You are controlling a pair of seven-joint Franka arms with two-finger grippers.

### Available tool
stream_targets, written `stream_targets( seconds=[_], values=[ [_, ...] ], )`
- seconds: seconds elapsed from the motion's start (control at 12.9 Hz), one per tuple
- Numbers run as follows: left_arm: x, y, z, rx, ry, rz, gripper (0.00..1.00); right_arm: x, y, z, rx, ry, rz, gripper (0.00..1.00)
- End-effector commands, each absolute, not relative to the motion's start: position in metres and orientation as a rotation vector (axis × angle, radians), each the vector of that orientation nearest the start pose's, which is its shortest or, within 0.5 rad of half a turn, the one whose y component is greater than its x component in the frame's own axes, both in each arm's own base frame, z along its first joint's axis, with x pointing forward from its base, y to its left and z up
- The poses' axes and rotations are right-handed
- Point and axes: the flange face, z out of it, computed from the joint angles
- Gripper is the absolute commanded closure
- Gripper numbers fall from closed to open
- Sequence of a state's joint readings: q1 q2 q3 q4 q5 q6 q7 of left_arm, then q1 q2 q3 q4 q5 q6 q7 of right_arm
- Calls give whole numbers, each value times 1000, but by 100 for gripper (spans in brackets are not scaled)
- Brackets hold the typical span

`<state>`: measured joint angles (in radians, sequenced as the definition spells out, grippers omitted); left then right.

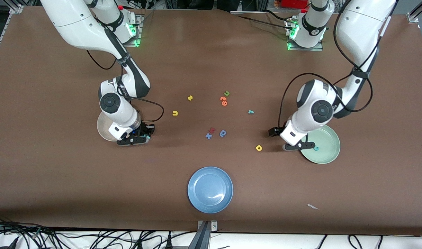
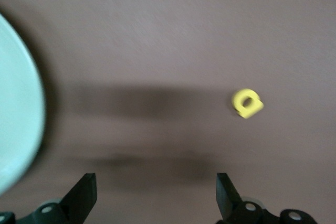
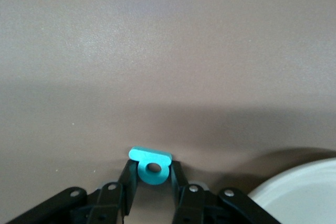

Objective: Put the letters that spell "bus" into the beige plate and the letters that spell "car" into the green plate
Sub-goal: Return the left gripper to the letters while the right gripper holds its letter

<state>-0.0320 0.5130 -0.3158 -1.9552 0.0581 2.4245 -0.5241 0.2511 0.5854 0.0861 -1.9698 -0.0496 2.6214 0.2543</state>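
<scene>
My right gripper (image 1: pixel 133 140) (image 3: pixel 153 169) is part open around the teal b (image 3: pixel 151 164), low over the bare table beside the beige plate (image 1: pixel 102 130), which the wrist partly hides. The left gripper (image 1: pixel 299 145) (image 2: pixel 157 182) hangs open and holds nothing, at the rim of the green plate (image 1: pixel 326 152) (image 2: pixel 16 129). A teal c (image 1: pixel 316 148) lies in that plate. On the table close by is the yellow a (image 1: pixel 259 148) (image 2: pixel 247 103). The yellow u (image 1: pixel 175 113), yellow s (image 1: pixel 190 98) and teal r (image 1: pixel 251 111) lie mid-table.
A blue plate (image 1: pixel 210 189) sits near the front edge. A green u (image 1: pixel 226 93), orange letters (image 1: pixel 224 101), a blue x (image 1: pixel 208 136), a red letter (image 1: pixel 212 130) and a blue round letter (image 1: pixel 223 133) are scattered mid-table. A white scrap (image 1: pixel 313 206) lies nearer the camera than the green plate.
</scene>
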Motion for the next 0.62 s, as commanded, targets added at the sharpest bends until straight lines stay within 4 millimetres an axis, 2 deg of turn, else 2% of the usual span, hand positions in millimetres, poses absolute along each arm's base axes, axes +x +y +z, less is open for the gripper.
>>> stream_targets(
  seconds=[0.0, 0.16, 0.23, 0.39, 0.54],
  values=[
    [525, -235, 222, -3225, -440, 57, 0, 585, 201, 171, -3094, -202, -126, 65],
    [495, -279, 211, -3216, -517, 80, 0, 586, 201, 171, -3090, -201, -140, 65],
    [487, -295, 208, -3200, -572, 88, 1, 586, 201, 169, -3088, -201, -144, 66],
    [471, -319, 196, -3154, -644, 87, 4, 586, 202, 170, -3085, -205, -158, 80],
    [475, -324, 185, -3116, -649, 33, 9, 586, 202, 170, -3085, -205, -158, 96]
  ],
)
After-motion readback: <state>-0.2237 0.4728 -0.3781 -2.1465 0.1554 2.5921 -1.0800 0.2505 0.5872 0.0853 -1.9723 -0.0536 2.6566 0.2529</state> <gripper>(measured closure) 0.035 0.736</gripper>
